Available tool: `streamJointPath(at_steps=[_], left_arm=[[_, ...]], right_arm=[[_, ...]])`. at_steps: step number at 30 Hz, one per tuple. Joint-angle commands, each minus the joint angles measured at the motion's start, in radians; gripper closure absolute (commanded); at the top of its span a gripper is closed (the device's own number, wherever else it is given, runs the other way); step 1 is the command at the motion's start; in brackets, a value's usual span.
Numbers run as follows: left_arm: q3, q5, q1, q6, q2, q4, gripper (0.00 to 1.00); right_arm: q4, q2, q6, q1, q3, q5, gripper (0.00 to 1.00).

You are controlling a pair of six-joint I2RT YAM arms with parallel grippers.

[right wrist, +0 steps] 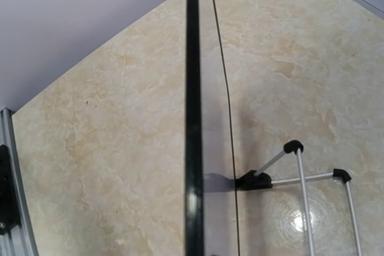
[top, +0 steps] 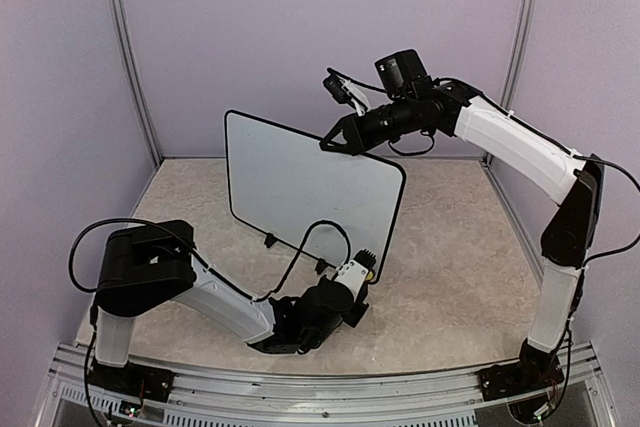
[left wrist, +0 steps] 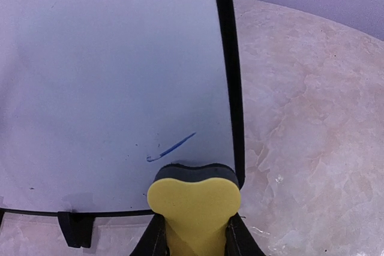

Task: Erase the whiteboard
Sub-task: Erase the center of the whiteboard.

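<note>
Whiteboard [top: 310, 187] stands upright mid-table [top: 460, 277] on its small feet, face toward the arms. Surface reads almost fully clean from the top view. Right gripper [top: 335, 142] is closed on the board's top edge, looks like it's steadying it. Left gripper [top: 365, 267] is clamped on a yellow eraser [left wrist: 195, 208], dark pad against the board at its lower right corner. Remaining: one short blue stroke [left wrist: 172, 148] just above the pad. Task looks nearly done, one pass over that mark should finish it.
</note>
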Motion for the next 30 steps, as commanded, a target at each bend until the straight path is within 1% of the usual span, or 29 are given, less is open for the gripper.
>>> streamJointPath(at_steps=[1, 4, 7, 13, 17, 19, 23, 30], left_arm=[[0.046, -0.050, -0.002, 0.038, 0.021, 0.057, 1.00], [0.059, -0.067, 0.005, 0.061, 0.027, 0.074, 1.00], [0.056, -0.053, 0.021, 0.059, 0.015, 0.086, 1.00], [0.039, 0.091, 0.090, -0.051, -0.013, 0.056, 1.00], [0.042, 0.129, 0.093, -0.083, 0.020, 0.007, 1.00], [0.021, 0.144, 0.095, -0.117, 0.026, 0.002, 1.00], [-0.047, 0.143, 0.093, -0.176, 0.009, 0.025, 1.00], [-0.068, 0.075, 0.086, -0.157, -0.003, 0.050, 1.00]], right_arm=[[-0.181, 0.035, 0.048, 0.040, -0.072, -0.095, 1.00], [-0.181, 0.033, 0.052, 0.040, -0.075, -0.093, 1.00], [-0.179, 0.029, 0.048, 0.041, -0.080, -0.095, 1.00], [-0.174, 0.027, 0.050, 0.040, -0.089, -0.096, 1.00], [-0.169, 0.027, 0.052, 0.041, -0.099, -0.099, 1.00], [-0.165, 0.031, 0.052, 0.041, -0.099, -0.101, 1.00], [-0.158, 0.036, 0.054, 0.041, -0.098, -0.106, 1.00], [-0.171, 0.049, 0.048, 0.041, -0.086, -0.109, 1.00]])
